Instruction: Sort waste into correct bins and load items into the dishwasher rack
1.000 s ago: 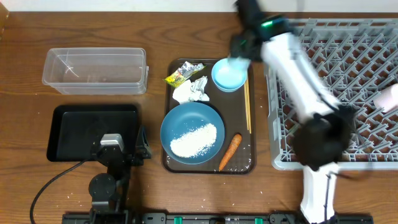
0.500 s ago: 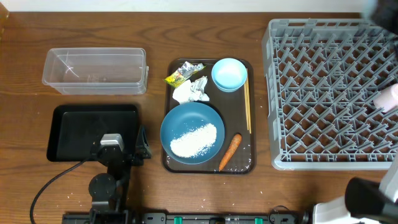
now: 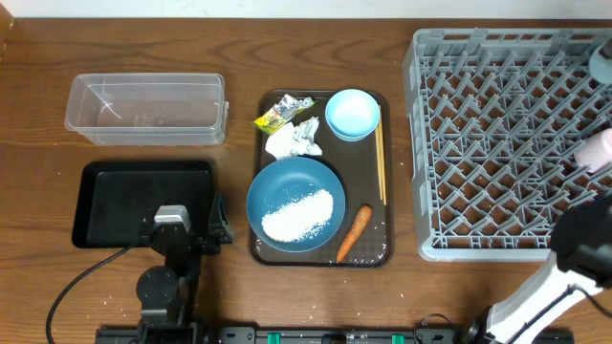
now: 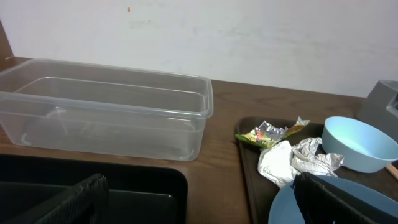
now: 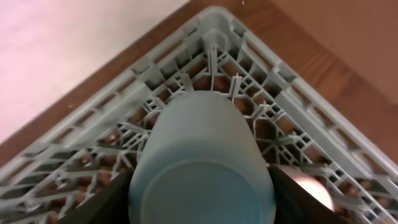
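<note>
The dishwasher rack [image 3: 497, 143] is set at the right of the counter [image 3: 316, 38]. Over its far corner, the light blue cup [image 5: 199, 162] is clamped in the right tool [image 5: 202, 205]. The cup should be seated squarely between pegs [image 5: 214, 59] before release. The left tool [image 4: 199, 205] is held apart.

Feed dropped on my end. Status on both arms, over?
Left gripper open at black tray edge. Right gripper shut on cup above rack corner. Plate, bowl on brown tray. No obstruction seen.
</note>
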You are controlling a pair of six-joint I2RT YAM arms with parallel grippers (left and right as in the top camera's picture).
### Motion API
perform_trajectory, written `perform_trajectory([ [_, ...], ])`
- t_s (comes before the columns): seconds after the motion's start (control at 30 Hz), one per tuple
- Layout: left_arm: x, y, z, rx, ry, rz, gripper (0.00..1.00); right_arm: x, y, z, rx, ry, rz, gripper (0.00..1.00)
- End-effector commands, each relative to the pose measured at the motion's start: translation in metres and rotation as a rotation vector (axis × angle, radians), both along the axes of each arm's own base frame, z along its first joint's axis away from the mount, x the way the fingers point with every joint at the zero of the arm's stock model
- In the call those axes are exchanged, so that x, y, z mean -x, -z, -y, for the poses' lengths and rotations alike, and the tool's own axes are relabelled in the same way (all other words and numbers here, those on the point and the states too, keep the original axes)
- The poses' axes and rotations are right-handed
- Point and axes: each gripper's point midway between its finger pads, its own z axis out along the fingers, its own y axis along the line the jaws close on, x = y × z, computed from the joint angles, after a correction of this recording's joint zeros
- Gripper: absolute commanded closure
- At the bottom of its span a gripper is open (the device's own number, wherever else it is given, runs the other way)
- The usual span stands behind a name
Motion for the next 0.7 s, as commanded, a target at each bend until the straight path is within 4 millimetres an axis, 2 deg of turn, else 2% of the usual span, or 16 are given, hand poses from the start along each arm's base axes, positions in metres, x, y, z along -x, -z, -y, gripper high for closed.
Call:
perform_trajectory([
  [0.0,0.000,0.016,0.001,-0.011,0.010,-0.037,0.03,-0.006,0.028,0.008,-0.001,-0.010,-0.053,0.55],
  [0.17,0.000,0.016,0.001,-0.011,0.010,-0.037,0.03,-0.007,0.056,0.019,0.015,0.022,-0.114,0.51],
  [0.4,0.000,0.016,0.001,-0.011,0.010,-0.037,0.03,0.000,0.059,0.037,0.050,0.065,-0.134,0.50],
  [0.5,0.000,0.016,0.001,-0.011,0.010,-0.037,0.03,0.001,0.059,0.039,0.049,0.070,-0.134,0.40],
  [0.63,0.000,0.016,0.001,-0.011,0.010,-0.037,0.03,0.003,0.060,0.042,0.052,0.069,-0.138,0.37],
  [0.67,0.000,0.016,0.001,-0.011,0.010,-0.037,0.03,0.003,0.060,0.042,0.051,0.069,-0.139,0.34],
])
